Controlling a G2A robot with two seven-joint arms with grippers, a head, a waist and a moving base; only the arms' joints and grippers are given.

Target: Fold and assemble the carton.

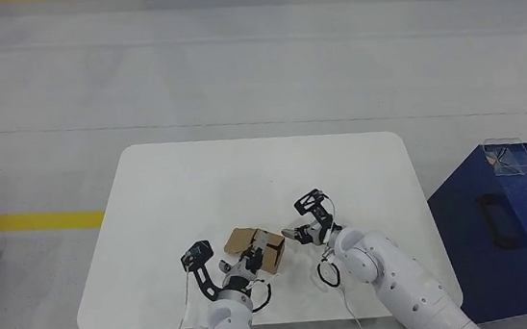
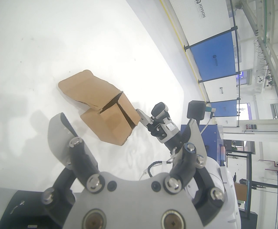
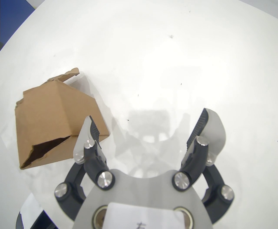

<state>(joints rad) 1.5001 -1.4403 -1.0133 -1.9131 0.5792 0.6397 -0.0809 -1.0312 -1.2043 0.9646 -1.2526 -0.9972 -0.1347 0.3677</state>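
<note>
A brown carton (image 1: 256, 249) lies partly folded on the white table (image 1: 244, 166) near its front edge, with gaps between its end flaps. In the left wrist view the carton (image 2: 102, 108) sits just beyond my left gripper (image 2: 126, 119), which is open wide and holds nothing. My right gripper (image 3: 149, 123) is open too. One of its fingers (image 3: 91, 130) rests against the carton (image 3: 54, 117) at a lower corner. The top view has the left gripper (image 1: 246, 264) at the carton's near side and the right gripper (image 1: 299, 231) at its right end.
A blue bin (image 1: 502, 226) stands off the table's right edge with a clear container (image 1: 507, 155) on top. The table's far half is bare white surface. Its front edge runs close behind both arms.
</note>
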